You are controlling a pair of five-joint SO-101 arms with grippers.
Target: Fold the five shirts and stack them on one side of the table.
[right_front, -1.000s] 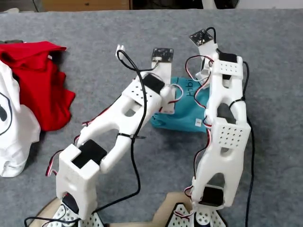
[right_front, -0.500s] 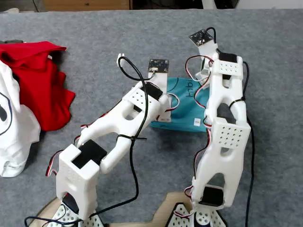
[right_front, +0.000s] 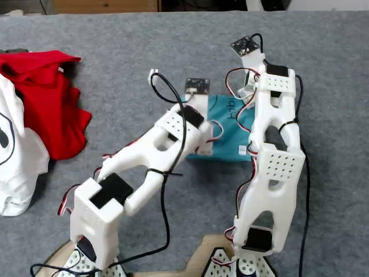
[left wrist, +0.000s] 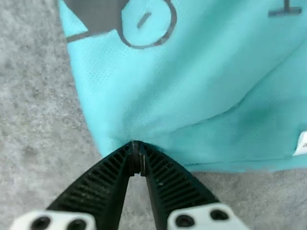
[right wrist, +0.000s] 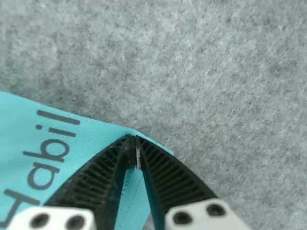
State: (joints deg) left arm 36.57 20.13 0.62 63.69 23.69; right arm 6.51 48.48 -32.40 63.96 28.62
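A teal shirt (right_front: 230, 141) lies partly folded on the grey table (right_front: 115, 34) between my two arms. In the left wrist view my left gripper (left wrist: 136, 157) is shut on a fold at the edge of the teal shirt (left wrist: 192, 86). My right gripper (right wrist: 132, 149) is shut on a corner of the teal shirt (right wrist: 43, 143), beside its dark lettering. A crumpled red shirt (right_front: 49, 98) lies at the table's left. A white shirt (right_front: 14, 156) sits next to it at the left edge, overlapping it.
The left arm (right_front: 144, 156) slants from the near left up to the shirt. The right arm (right_front: 274, 144) stands along the shirt's right side. Bare grey felt stretches across the far side and the right.
The left wrist has drawn back toward the arm bases and a little right, with the teal shirt's near edge shifting along. The right arm has kept still.
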